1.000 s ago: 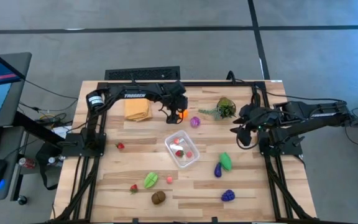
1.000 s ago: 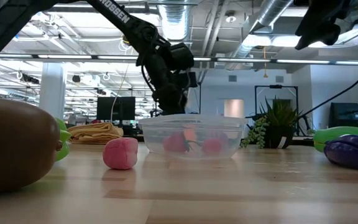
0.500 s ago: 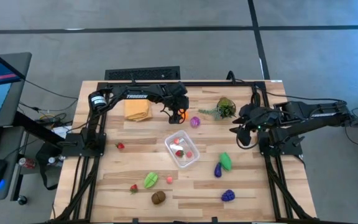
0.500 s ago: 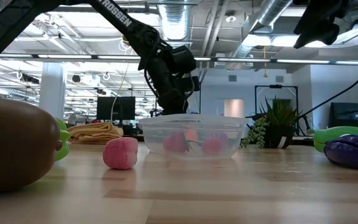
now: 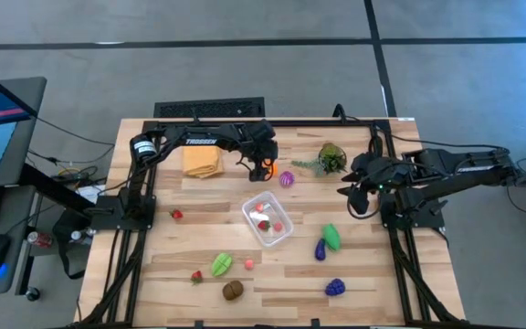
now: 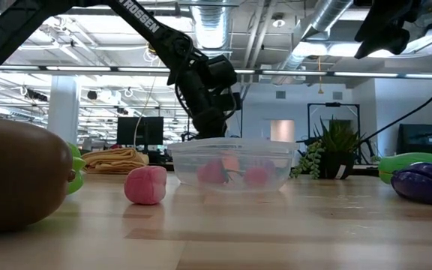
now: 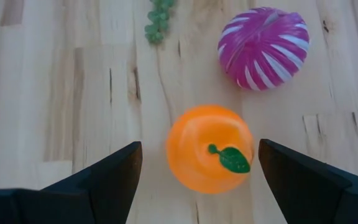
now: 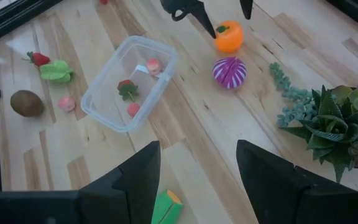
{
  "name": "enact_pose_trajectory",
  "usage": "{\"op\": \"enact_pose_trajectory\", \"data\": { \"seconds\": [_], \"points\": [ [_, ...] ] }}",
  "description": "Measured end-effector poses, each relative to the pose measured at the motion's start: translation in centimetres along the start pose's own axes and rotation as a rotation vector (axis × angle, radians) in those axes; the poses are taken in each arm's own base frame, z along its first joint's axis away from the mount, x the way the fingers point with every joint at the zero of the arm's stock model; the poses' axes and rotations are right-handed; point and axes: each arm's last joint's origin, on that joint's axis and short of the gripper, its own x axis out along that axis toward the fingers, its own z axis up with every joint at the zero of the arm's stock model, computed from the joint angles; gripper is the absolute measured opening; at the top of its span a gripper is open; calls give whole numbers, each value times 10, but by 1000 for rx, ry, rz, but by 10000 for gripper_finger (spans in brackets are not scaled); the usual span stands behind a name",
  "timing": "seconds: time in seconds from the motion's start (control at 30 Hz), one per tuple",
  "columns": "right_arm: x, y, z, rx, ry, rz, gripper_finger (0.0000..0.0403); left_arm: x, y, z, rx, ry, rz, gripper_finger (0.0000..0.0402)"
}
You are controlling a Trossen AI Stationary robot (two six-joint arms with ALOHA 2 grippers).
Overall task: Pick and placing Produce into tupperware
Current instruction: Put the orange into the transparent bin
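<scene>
An orange toy fruit with a green leaf point(image 7: 210, 148) lies on the table at the far middle point(image 5: 266, 168). My left gripper point(image 7: 199, 163) hangs over it, pointing steeply down. It is open, with one finger on each side of the fruit and a gap showing at each. The clear tupperware point(image 5: 268, 220) stands nearer, with red pieces point(image 8: 127, 89) inside. A purple-and-white striped piece point(image 7: 264, 46) lies beside the orange fruit. More produce is scattered toward the near edge. My right gripper point(image 8: 197, 180) waits open, high over the right side point(image 5: 354, 196).
A folded orange-yellow cloth point(image 5: 202, 161) lies left of the left gripper, and a leafy plant point(image 5: 331, 158) stands at the far right. Green point(image 5: 332, 237) and purple point(image 5: 320, 249) pieces lie right of the tupperware. Near the front edge lie a brown piece point(image 5: 233, 290) and purple grapes point(image 5: 335, 287).
</scene>
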Motion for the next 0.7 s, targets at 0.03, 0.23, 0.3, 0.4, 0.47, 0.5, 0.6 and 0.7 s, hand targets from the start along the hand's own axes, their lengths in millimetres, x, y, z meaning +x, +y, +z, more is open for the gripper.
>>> {"op": "enact_pose_trajectory", "data": {
  "seconds": [0.03, 0.23, 0.3, 0.4, 0.47, 0.5, 0.6, 0.7],
  "points": [
    [0, 0, 0, 0, 0, 0, 234, 0, 0, 0, -4, -1, 0, 314],
    [0, 0, 0, 0, 0, 0, 234, 0, -3, 2, -7, -9, -14, 314],
    [0, 0, 0, 0, 0, 0, 234, 1, -6, 3, -10, -25, -51, 314],
    [0, 0, 0, 0, -2, -4, 234, 6, -10, 5, -21, -33, -59, 314],
    [0, 0, 0, 0, -4, -6, 234, 11, -12, 2, -40, -7, -70, 314],
    [0, 0, 0, 0, -5, -7, 234, 14, -13, 1, -43, -3, -73, 314],
    [0, 0, 0, 2, -8, -7, 234, 20, -14, -2, -50, 20, -74, 314],
    [0, 0, 1, 9, -9, -5, 234, 22, -15, -1, -44, 28, -52, 314]
  ]
}}
